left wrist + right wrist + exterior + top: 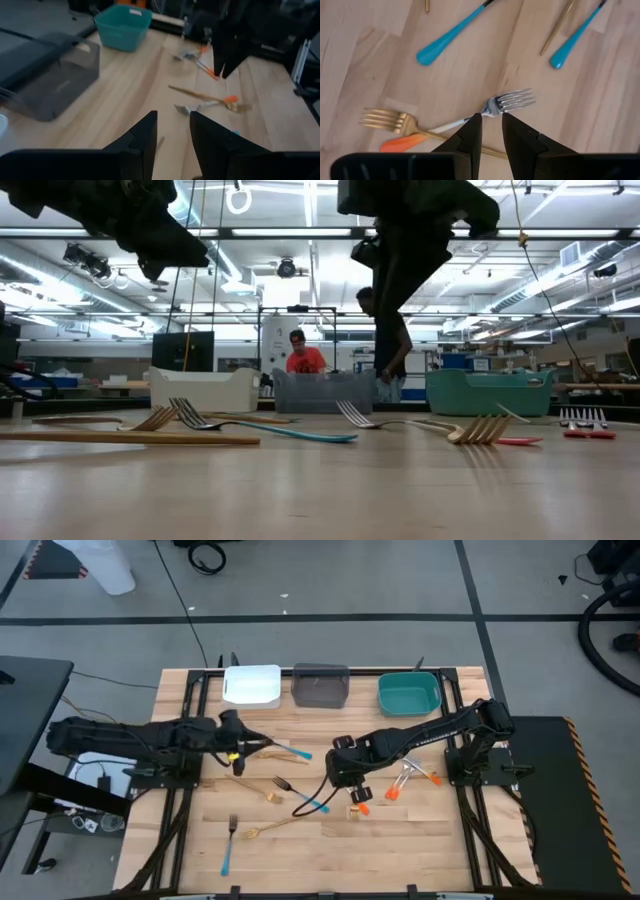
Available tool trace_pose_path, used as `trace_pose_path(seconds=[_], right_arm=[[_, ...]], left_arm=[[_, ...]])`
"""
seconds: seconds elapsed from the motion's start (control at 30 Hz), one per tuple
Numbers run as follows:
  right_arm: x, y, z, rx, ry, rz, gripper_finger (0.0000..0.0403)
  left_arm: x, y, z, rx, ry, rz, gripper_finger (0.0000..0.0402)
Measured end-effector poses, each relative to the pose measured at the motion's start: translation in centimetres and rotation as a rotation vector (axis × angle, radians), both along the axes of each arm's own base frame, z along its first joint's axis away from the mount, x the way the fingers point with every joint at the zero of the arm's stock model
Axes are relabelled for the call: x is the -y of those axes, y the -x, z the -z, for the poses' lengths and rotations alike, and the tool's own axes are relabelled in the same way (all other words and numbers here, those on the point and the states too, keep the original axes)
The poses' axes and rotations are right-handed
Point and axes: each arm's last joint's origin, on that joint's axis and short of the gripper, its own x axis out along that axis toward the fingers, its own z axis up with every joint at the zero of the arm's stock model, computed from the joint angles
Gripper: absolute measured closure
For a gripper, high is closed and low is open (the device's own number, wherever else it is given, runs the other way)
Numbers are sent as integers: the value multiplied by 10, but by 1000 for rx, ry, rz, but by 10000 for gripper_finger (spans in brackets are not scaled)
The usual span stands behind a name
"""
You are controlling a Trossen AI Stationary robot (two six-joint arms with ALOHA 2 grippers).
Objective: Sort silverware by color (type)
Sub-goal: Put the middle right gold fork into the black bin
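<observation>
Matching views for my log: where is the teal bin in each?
High view: teal bin at the table's far edge, rightmost of three.
Low view: teal bin at the back, right of centre.
Left wrist view: teal bin beyond the grey bin.
Right wrist view: not in it.
Shared landmark: the grey bin beside it.
</observation>
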Motion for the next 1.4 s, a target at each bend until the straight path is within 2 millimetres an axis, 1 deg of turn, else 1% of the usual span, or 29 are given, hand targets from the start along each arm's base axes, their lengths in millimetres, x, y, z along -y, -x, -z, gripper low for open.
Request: trace_pose_path(seconds=[0.1, 0.2, 0.4, 0.47, 0.57, 0.67, 0.77, 0.83, 1.0, 1.1, 1.23, 1.4], right_arm=[[-2, -2, 5, -18, -33, -8, 316], [-4, -6, 16, -49, -53, -33, 317], [-11, -9, 35, -116, -17, -152, 316], [-12, -8, 38, -146, -2, -188, 313], [-14, -6, 42, -176, 19, -241, 300], [-16, -4, 49, -224, 44, -291, 279], [-16, -4, 62, -288, 69, -346, 261], [-15, -4, 71, -327, 107, -369, 257], [-18, -5, 88, -397, 150, -478, 264], [-20, -5, 94, -417, 181, -540, 273], [-22, -5, 98, -428, 222, -618, 281], [-23, -6, 104, -446, 207, -671, 297]], left_arm=[[3, -5, 3, -53, 6, -5, 279], [5, -9, 7, -89, -6, -15, 279], [6, -11, 10, -107, -7, -12, 279], [6, -11, 10, -106, -7, -12, 279], [6, -11, 9, -103, -7, -13, 279], [6, -11, 9, -104, -10, -18, 278], [6, -11, 9, -99, -12, -20, 278], [6, -11, 8, -95, -19, -18, 278], [6, -11, 9, -101, -25, -14, 278], [6, -11, 9, -107, -27, -13, 278], [6, -10, 10, -115, -42, -6, 278], [6, -11, 9, -104, -47, -3, 278]])
